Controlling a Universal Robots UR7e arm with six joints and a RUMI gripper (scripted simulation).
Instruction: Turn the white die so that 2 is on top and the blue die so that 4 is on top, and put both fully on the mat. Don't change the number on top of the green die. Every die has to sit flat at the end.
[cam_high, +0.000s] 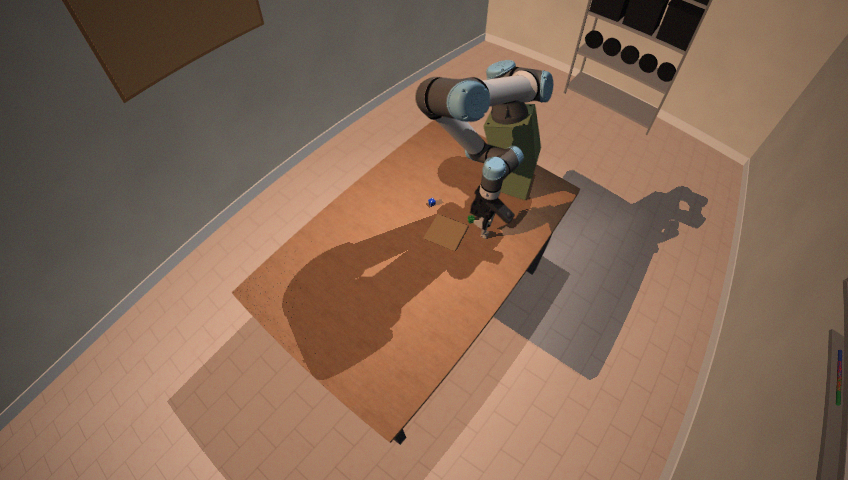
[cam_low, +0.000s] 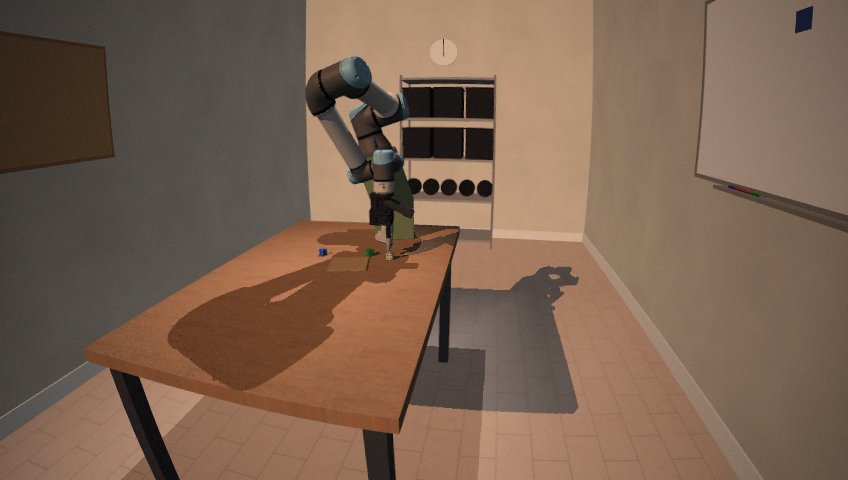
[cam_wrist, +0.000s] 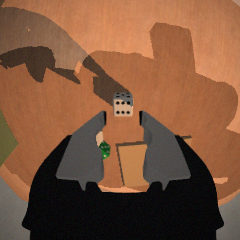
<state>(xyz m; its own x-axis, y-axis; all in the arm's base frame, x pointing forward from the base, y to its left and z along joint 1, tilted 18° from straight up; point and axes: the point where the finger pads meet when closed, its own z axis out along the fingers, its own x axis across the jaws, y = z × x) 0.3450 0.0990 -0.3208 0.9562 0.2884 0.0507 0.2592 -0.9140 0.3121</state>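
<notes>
Wooden table (cam_low: 249, 380) on tiled floor (cam_low: 595, 416), shelf rack (cam_low: 493, 148) (back wall), whiteboard (cam_low: 767, 101) right
</notes>
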